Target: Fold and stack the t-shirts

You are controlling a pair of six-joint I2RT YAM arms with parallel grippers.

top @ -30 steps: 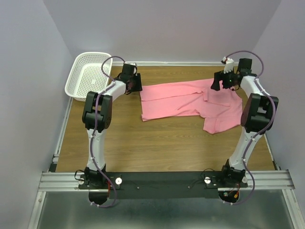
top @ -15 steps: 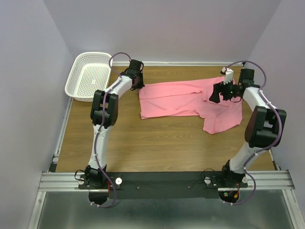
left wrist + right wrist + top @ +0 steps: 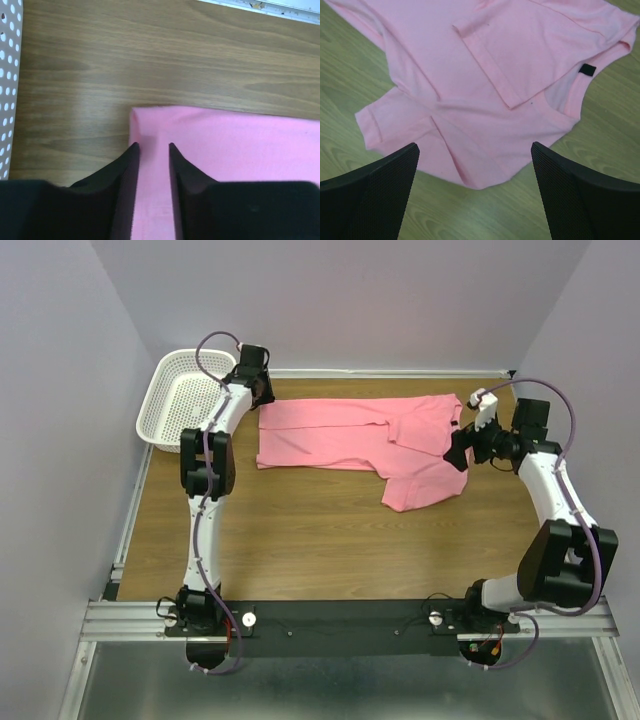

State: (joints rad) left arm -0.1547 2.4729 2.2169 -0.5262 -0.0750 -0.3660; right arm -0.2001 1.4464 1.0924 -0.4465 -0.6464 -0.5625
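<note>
The pink t-shirt [image 3: 350,435] lies partly folded and rumpled across the far half of the table. My left gripper [image 3: 256,400] is at its far left corner, beside the basket. In the left wrist view the fingers [image 3: 125,170] stand close together with the shirt's edge [image 3: 240,145] between them, but the gripper [image 3: 152,146] is a little open and still opening. My right gripper [image 3: 458,452] is at the shirt's right edge. In the right wrist view it [image 3: 474,147] is wide open and empty above the shirt [image 3: 520,50], whose neck with a black label [image 3: 588,69] shows.
A white plastic mesh basket [image 3: 160,405] stands at the far left corner, and its wall [image 3: 7,75] is just left of my left gripper. A white rail [image 3: 260,6] runs along the table's far edge. Purple walls close in the left, back and right.
My left gripper has moved left toward the basket, and the shirt has slid left with it. My right gripper has moved up and nearer, off the shirt's collar area.
</note>
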